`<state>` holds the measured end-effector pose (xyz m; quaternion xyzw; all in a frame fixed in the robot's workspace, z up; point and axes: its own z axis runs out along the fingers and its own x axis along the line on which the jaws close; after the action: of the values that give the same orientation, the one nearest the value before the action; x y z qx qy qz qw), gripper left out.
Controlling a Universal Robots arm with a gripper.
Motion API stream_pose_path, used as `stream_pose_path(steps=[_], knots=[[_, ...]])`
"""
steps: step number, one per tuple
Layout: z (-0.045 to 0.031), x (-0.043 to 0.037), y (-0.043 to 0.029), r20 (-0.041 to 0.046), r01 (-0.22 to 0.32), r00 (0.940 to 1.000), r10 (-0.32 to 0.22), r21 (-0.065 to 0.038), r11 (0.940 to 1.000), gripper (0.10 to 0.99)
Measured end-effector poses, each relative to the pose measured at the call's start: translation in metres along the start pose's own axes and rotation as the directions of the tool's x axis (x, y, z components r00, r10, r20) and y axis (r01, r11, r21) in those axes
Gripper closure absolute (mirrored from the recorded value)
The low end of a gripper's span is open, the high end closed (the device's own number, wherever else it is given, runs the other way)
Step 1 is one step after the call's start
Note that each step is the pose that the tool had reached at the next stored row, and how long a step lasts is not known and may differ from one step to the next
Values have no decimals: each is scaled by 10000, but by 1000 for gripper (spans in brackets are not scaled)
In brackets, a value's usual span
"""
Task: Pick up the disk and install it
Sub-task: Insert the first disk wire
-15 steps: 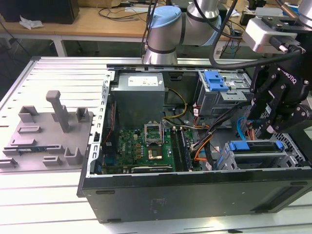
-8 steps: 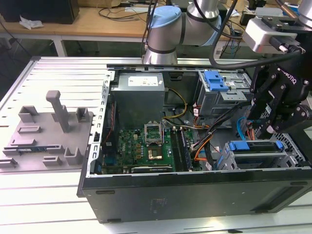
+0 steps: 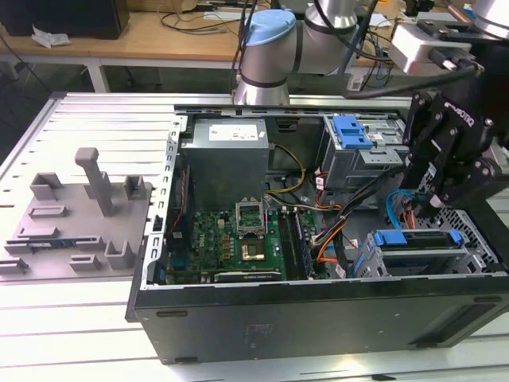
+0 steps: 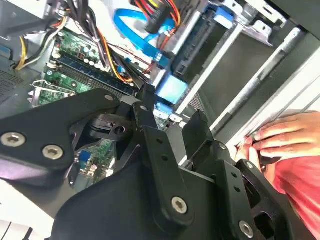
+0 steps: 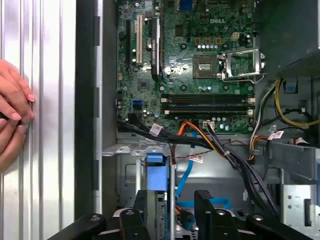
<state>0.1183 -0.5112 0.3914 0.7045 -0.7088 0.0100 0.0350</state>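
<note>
One ribbed aluminium table (image 3: 103, 111) carries the whole scene. On it lies an open black computer case (image 3: 318, 318), side panel off, spread beneath the pincer (image 3: 433, 208) (image 5: 172, 195) (image 4: 170, 107). The grey robot arm (image 3: 270, 48) rises behind the case and reaches over to the exterior view's right, where the black pincer hangs above the case's front corner.

Well away from the pincer, toward the exterior view's left, a grey moulded fixture tray (image 3: 79, 215) sits on the table outside the case. Inside the case, the silver power supply (image 3: 227, 151) lies far from the pincer at the rear. The green motherboard (image 3: 231, 231) (image 5: 200, 60) covers the floor between the two.

Directly below the pincer stands a metal drive cage (image 3: 362, 261). The disk (image 3: 417, 238) (image 5: 156, 172) (image 4: 172, 90) sits in that cage with its bright blue bracket uppermost. In both wrist views the bracket's end lies just beyond the fingertips; whether a finger touches it I cannot tell.

The pincer is released: its two fingers (image 5: 204, 201) stand apart with nothing gripped between them.

A bundle of orange and black cables (image 3: 334, 231) (image 5: 210, 137) runs from near the pincer toward the motherboard, and a light blue flat cable (image 3: 394, 207) (image 4: 135, 35) curls just beside the pincer. A person's hand (image 5: 12, 120) (image 4: 285, 137) rests on the table's ribs, across the case wall from the pincer. A smaller blue latch (image 3: 350, 131) sits on the bay behind the pincer.
</note>
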Motion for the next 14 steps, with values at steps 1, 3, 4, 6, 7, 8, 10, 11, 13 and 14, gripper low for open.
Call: stream_pose_path(steps=[1, 3, 4, 6, 7, 8, 10, 11, 13, 14], knots=[[-11, -171, 1, -186, -7, 9998, 7, 1, 10000, 584], [-25, -383, 3, -777, -27, 9970, 27, 0, 10000, 584], [-26, -415, 3, -932, -32, 9956, 32, -3, 10000, 584], [-31, -490, 4, -1358, -47, 9907, 44, -18, 10000, 584], [-33, -520, 4, -1536, -53, 9881, 49, -23, 10000, 584], [-37, -584, 4, -1996, -70, 9799, 62, -35, 10000, 584], [-40, -660, 4, -2700, -97, 9628, 80, -52, 9999, 584], [-42, -678, 4, -2900, -106, 9570, 85, -57, 9999, 584], [-42, -721, 2, -3387, -128, 9409, 99, -64, 9999, 584], [-41, -752, -1, -3710, -141, 9286, 107, -64, 9999, 584]])
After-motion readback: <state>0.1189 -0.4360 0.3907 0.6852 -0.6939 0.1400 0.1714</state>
